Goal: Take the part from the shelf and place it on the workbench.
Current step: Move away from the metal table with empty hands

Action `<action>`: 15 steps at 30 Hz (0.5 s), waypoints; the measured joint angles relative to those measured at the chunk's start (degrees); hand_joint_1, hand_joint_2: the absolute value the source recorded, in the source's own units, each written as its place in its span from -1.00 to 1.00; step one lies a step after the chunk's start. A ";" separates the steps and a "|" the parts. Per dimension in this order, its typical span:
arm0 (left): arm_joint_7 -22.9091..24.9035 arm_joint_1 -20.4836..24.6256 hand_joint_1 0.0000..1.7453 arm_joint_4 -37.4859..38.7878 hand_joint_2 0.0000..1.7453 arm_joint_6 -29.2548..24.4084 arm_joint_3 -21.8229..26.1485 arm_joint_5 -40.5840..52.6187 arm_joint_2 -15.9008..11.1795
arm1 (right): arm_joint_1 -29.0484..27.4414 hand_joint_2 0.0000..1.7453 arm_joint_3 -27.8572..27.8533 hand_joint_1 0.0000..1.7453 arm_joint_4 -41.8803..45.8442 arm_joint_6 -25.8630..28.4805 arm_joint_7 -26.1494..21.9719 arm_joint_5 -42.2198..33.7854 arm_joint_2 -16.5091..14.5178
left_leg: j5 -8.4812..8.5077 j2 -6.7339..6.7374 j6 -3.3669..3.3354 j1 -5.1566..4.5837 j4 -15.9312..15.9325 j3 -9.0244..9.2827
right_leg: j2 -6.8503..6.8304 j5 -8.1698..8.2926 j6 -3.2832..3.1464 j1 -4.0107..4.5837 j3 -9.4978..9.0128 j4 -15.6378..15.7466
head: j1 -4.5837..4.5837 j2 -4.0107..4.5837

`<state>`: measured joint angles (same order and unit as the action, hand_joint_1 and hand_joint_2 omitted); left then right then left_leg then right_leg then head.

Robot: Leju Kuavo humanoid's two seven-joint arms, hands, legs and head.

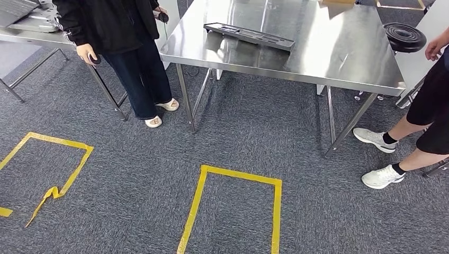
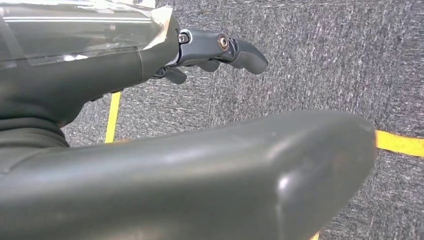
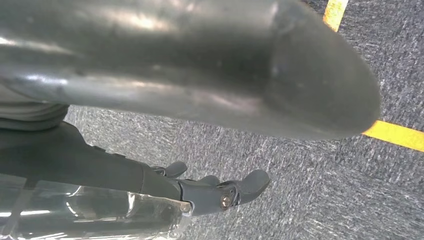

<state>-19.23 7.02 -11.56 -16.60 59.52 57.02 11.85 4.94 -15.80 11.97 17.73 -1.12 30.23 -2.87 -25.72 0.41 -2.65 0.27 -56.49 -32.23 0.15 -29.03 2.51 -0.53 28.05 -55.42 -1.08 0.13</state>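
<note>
Grey carpet (image 1: 132,174) marked with yellow tape squares (image 1: 233,206). Steel bench (image 1: 339,47) ahead, carrying the long dark part (image 1: 249,36) flat near its front edge, left of centre. Person in dark clothes (image 1: 124,47) beside the bench's left corner. Left hand (image 2: 220,50) and right hand (image 3: 220,192) over carpet, fingers apart, holding nothing.

The table (image 1: 339,58) is shiny silver. The long part (image 1: 249,35) on it is dark grey. The carpet (image 1: 132,211) is speckled grey-blue with yellow tape (image 1: 198,201) lines. One person (image 1: 114,32) wears black and dark blue. The shoes (image 1: 382,177) are white. Both hands, left (image 2: 220,50) and right (image 3: 220,192), are dark grey.
</note>
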 joint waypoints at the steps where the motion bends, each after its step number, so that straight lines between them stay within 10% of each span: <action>1: 0.00 0.00 -1.00 0.00 -1.00 0.01 0.00 -0.01 0.00 | -0.02 -1.00 0.00 -1.00 -0.01 -0.01 0.04 0.01 -0.01 | 0.13 -0.01 0.21 0.06 0.11 0.00 | 0.00 0.03 -0.06 0.07 0.06 -0.02 | 0.01 0.00; 15: 0.39 0.01 -1.00 0.00 -1.00 -0.15 -0.31 1.12 0.07 | -0.25 -1.00 -0.02 -1.00 -0.04 0.22 0.00 0.15 0.03 | 0.46 0.00 1.31 0.03 0.32 -0.40 | -0.02 0.20 -0.34 0.14 0.58 -0.13 | -0.02 0.00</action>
<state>-18.85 7.03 -11.56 -16.75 59.20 58.15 11.92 4.69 -15.82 11.93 17.96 -1.12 30.38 -2.85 -25.26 0.41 -1.34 0.30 -56.17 -32.63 0.13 -28.82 2.17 -0.38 28.63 -55.55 -1.10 0.13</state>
